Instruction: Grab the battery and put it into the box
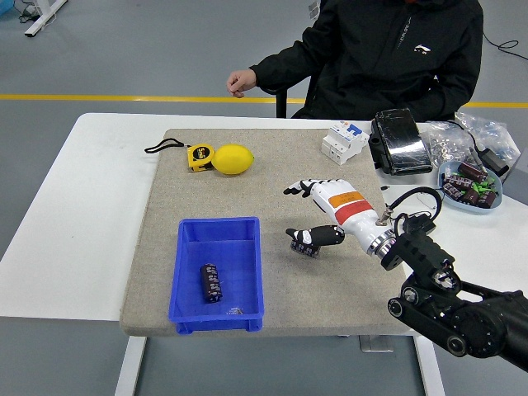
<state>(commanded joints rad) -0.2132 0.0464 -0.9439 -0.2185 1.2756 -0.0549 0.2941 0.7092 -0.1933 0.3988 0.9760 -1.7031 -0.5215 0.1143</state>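
Note:
A dark cylindrical battery lies inside the blue box at the mat's front left. A second battery lies on the grey mat just right of the box, partly covered by my right hand's thumb. My right hand, white with an orange and red band, hovers over that spot with fingers spread, holding nothing. My left arm is out of sight.
A lemon and a yellow tape measure lie at the mat's back left. A white breaker, a black device, a bowl of parts and a small black adapter are on the right. A person's fist rests beyond the far edge.

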